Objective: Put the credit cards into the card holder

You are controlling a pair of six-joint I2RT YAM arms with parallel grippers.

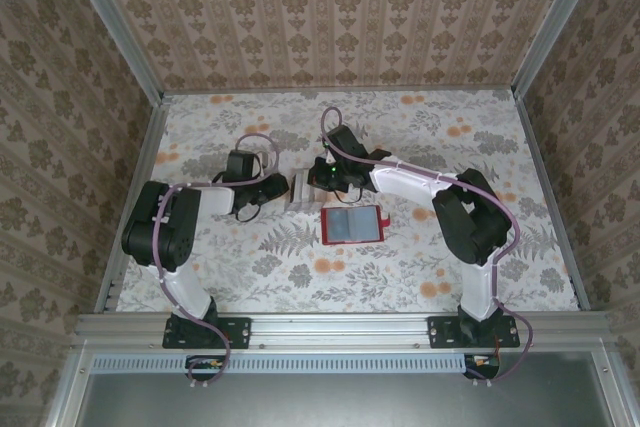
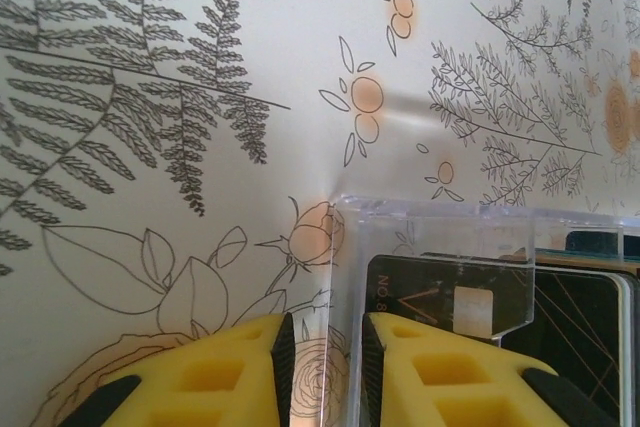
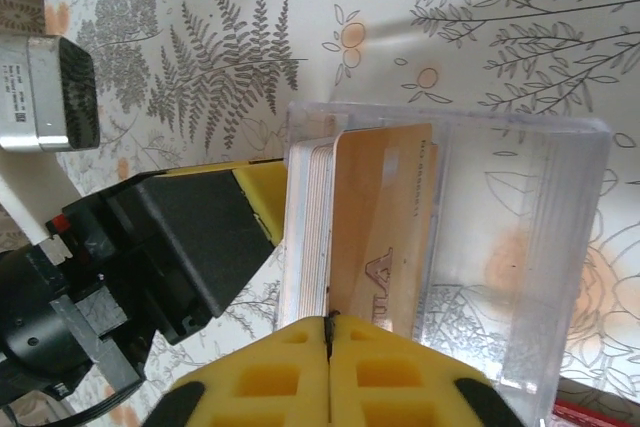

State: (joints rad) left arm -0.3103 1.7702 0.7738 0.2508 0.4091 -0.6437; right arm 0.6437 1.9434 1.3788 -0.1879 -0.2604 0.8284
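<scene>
Closest to us, the right gripper's (image 3: 328,327) yellow fingers are pressing flat together, and they are pinching the lower edge of a tan card (image 3: 385,217). That card is standing on edge inside the clear box (image 3: 520,197), leaning just off the stack of credit cards (image 3: 308,227) that is packed against the box's end wall.

We are seeing the left gripper (image 2: 327,345) working at that same end wall. Its jaws are drawn in to a narrow gap with the see-through wall between them, so it is closing on the box rather than any card. A dark card (image 2: 580,337) is showing through the plastic just inside.

From above, we are finding the card holder (image 1: 353,225) lying open and flat on the flowered table (image 1: 250,267), just in front of the box and a little to its right. Its pale pockets are facing up, and neither gripper is touching it.
</scene>
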